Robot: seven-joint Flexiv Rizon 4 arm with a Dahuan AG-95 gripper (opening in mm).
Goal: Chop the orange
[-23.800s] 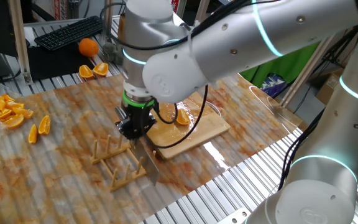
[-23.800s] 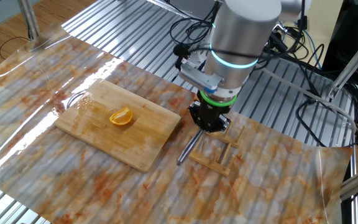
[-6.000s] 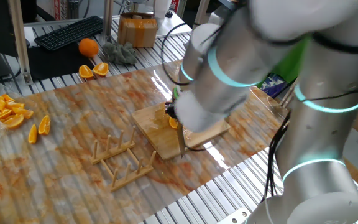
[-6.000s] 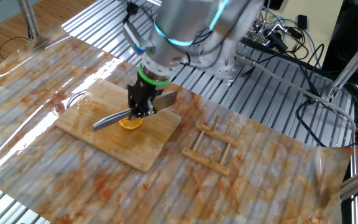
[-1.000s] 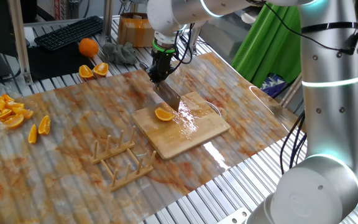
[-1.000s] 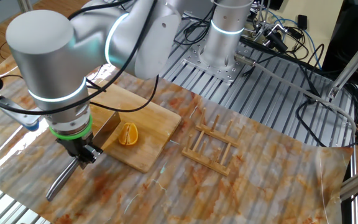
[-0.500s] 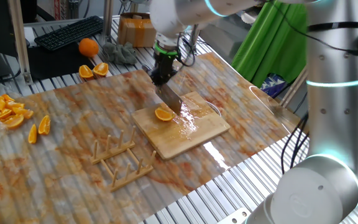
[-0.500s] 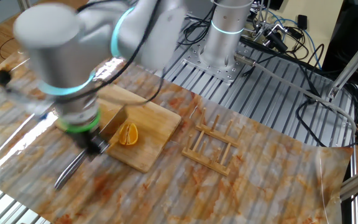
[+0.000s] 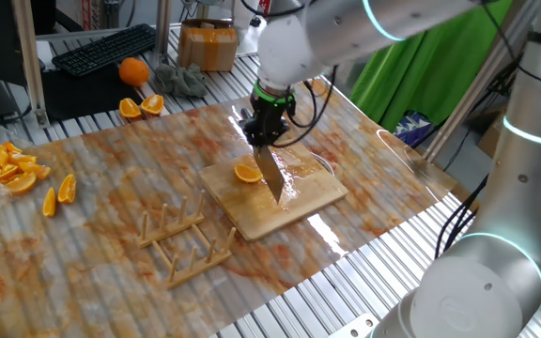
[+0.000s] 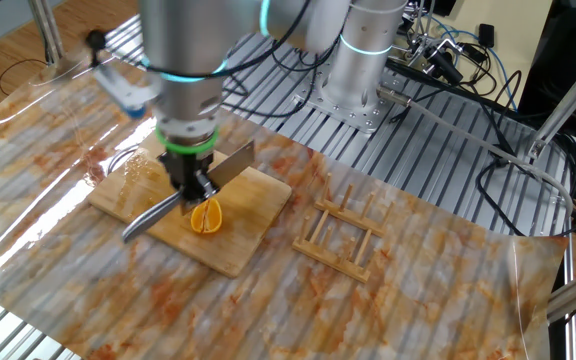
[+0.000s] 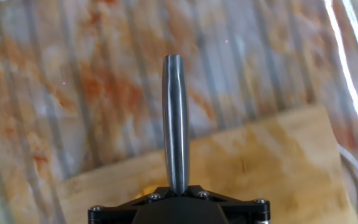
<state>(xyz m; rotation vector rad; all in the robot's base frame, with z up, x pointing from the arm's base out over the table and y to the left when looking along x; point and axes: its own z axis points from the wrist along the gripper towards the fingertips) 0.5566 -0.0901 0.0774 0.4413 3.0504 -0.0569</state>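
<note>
You had the claw [image 10: 196, 188] clamped on the knife [image 10: 190, 190], gripping it where blade meets handle, and it hung above the wooden board [image 10: 240, 245] on the tabletop [image 10: 448, 270]. In the other fixed view the steel handle pointed out toward 8 o'clock and the broad blade angled up toward 2 o'clock. The orange [image 10: 206, 215], a small cut crescent, lay on the board just below the claw, at about 5 o'clock from it, near the board's middle; whether the knife touched it I could not tell.

In one fixed view you could see the claw [image 9: 265, 130] over the far edge of the board [image 9: 294, 208], with the knife [image 9: 272, 175] slanting down toward 5 o'clock across the wood. The orange [image 9: 247, 172] sat just beside the blade, at 9 o'clock from it.

From the hand view, the rounded metal handle [image 11: 175, 124] ran straight toward 12 o'clock out of the claw's black body, passing over the board [image 11: 260, 162] and then the streaked, orange-stained tabletop [image 11: 73, 81].

Elsewhere on the tabletop, a wooden rack [image 10: 344, 237] stood at 3 o'clock from the board, apart from it. At the far left of one fixed view lay a heap of orange wedges [image 9: 6, 167], two loose wedges [image 9: 58, 194] near it, and a whole orange [image 9: 133, 70] beside a keyboard [image 9: 106, 48]
</note>
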